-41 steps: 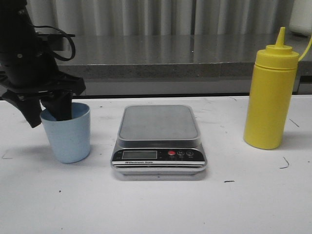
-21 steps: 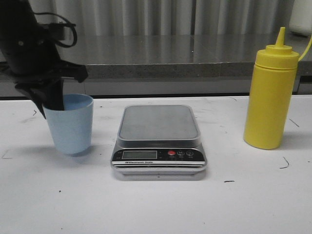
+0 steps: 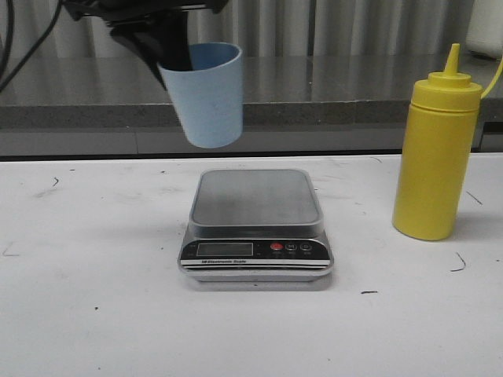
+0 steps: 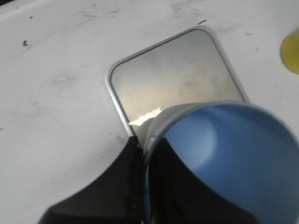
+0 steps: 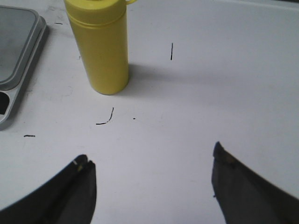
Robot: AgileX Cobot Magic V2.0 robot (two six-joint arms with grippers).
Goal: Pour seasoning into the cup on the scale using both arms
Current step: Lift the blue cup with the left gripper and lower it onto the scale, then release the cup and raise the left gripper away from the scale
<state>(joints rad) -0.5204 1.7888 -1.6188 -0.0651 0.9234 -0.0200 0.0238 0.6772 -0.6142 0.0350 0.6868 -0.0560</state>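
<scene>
Blue plastic is hanging in the air: the cup [image 3: 204, 94] is being carried by the left claw [image 3: 169, 49], which is pinching the rim, one finger inside the wall and one outside, as the left wrist view is showing [image 4: 140, 182]. The cup is tilting slightly and sitting above and a little to the left of the scale [image 3: 256, 226], well clear of its steel platform. From the wrist camera the platform [image 4: 173, 79] is lying directly beyond the cup's mouth [image 4: 229, 163], so the drop-off is looking close.

The task is reading as early on: the cup is lifted but not yet set on the scale, and nothing is being poured. The yellow bottle [image 3: 436, 149] is standing upright and untouched on the white worktop [image 3: 94, 314], well to the right of the scale. The right claw [image 5: 149, 182] is hanging spread wide over bare worktop, near the bottle [image 5: 98, 46] but gripping nothing. Left to do: placing the cup, grasping the bottle, tipping it over the cup.

Compared with a second ago, the cup is no longer resting on the worktop at the left; it is now raised and shifted toward the scale, while bottle and scale are staying where they were
</scene>
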